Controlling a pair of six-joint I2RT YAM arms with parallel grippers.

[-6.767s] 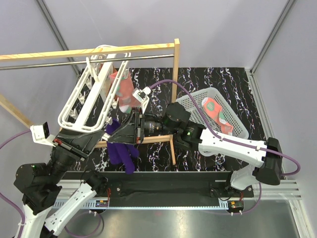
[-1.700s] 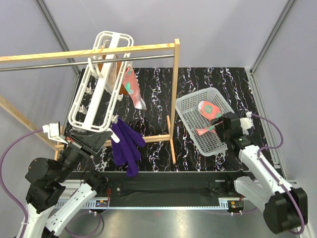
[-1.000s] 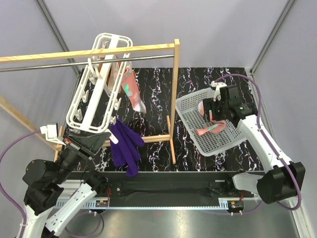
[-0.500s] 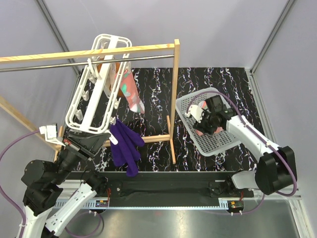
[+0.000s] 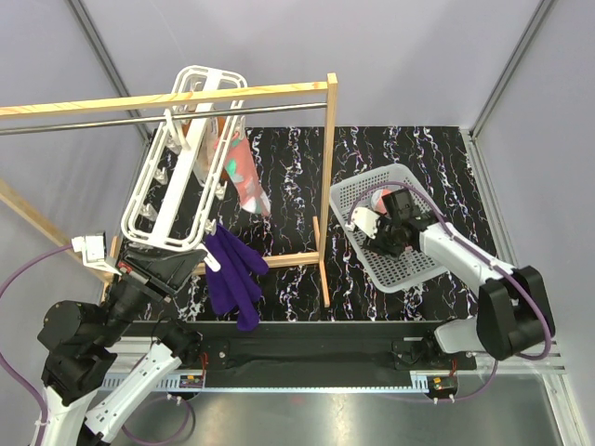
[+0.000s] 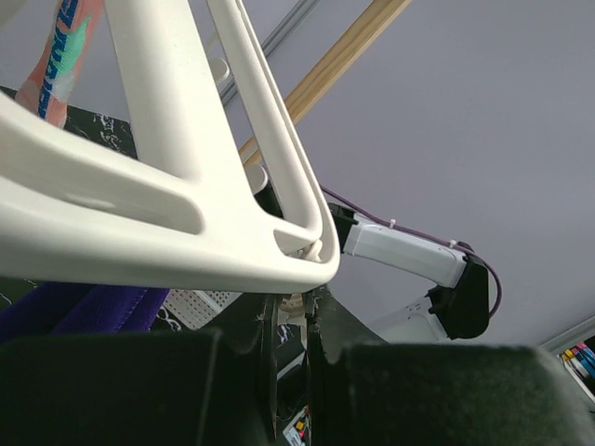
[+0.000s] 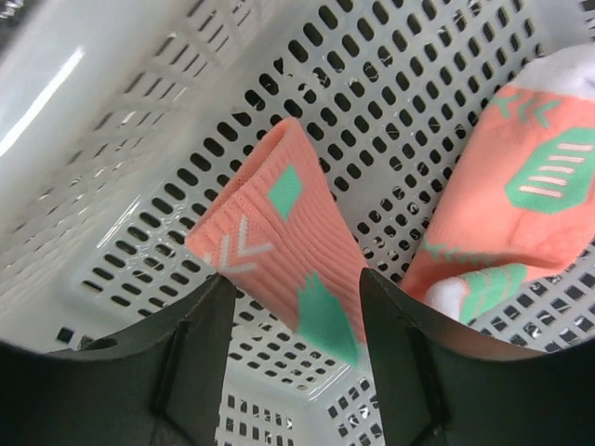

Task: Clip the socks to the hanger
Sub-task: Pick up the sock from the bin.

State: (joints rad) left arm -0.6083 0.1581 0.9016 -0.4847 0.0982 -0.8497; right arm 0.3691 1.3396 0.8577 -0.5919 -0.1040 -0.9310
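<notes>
The right gripper (image 7: 293, 283) had dropped into the basket (image 7: 112, 167), jaws part-open astride a sock (image 7: 270, 214), needing a centred pinch; the left gripper (image 5: 165, 263) clamped the hanger (image 6: 139, 223).

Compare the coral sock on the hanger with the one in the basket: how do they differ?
The hung sock dangles from the hanger; the basket sock lies on the basket floor.
The hung sock hangs straight; the basket sock looks bent.
No pincer is at the hung sock; the basket sock sits between the right pincer fingers.
Shared: coral-pink with teal and white patches.
</notes>
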